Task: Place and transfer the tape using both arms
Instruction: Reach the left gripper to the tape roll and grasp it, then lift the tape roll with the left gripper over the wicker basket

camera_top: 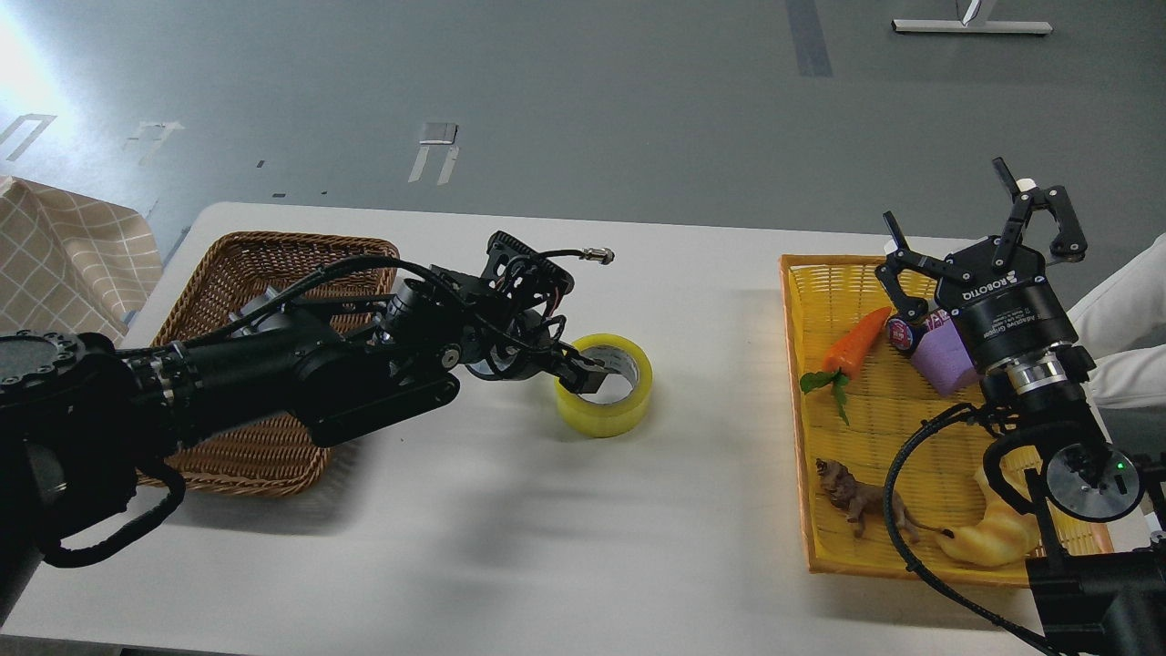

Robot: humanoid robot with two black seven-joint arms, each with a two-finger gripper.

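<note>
The tape (605, 409), a yellowish roll with a grey-white core, lies flat on the white table (510, 547) near the middle. My left gripper (580, 366) has come down onto the roll's left rim, with one fingertip (594, 363) inside the core. The rest of it is dark, so I cannot tell whether it grips the wall. My right gripper (984, 228) is open and empty, fingers spread and pointing up, above the far end of the yellow basket (795, 410).
A brown wicker basket (273, 456) sits at the left under my left arm. The yellow basket holds a toy carrot (856, 342), a purple cup (943, 363), a toy lion (861, 503) and a pale yellow croissant toy (993, 538). Checked cloth (64, 255) lies far left.
</note>
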